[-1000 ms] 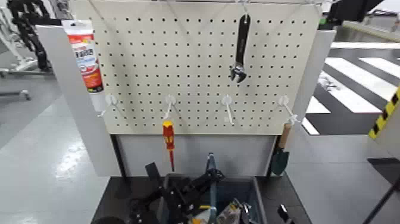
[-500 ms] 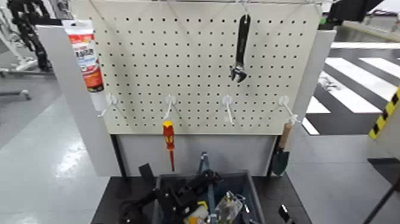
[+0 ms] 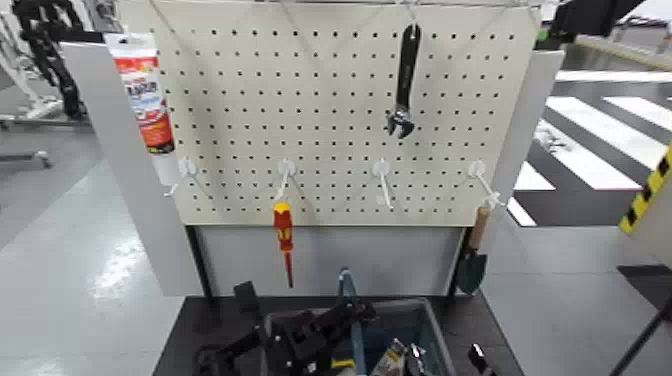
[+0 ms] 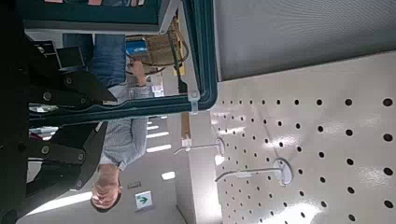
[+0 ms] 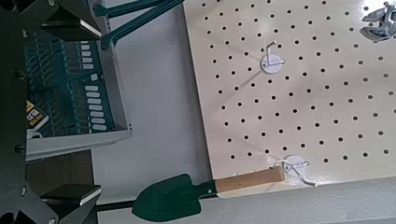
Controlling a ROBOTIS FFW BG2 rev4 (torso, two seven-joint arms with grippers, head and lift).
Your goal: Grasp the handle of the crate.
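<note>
Change first: over the last second the crate (image 3: pixel 400 303) has shifted in the head view, sliding left and then back right, and the handle (image 3: pixel 347 291) has swung a little and now sits lower. Left gripper (image 3: pixel 363 312) is at the bar, over the crate's middle. Crate and handle moving together there fits a load coming on through the grip. So the grasp looks made, pending a check that it doesn't slip or let the bail pivot.

Left fingers are narrow, closed on the handle. Right gripper (image 5: pixel 82 112) is idle to the right of the crate, fingers wide, nothing between them.

View differences: head view gives crate position and contents, but the dark arm covers much of the near left side. Left wrist view shows the bar running between the fingers and the handle's rounded corner, which head can't show; also a person (image 4: pixel 126 140) in the background. Right wrist view adds the crate's slotted inner wall and the trowel (image 5: pixel 170 198) close up, but no left fingers.
</note>
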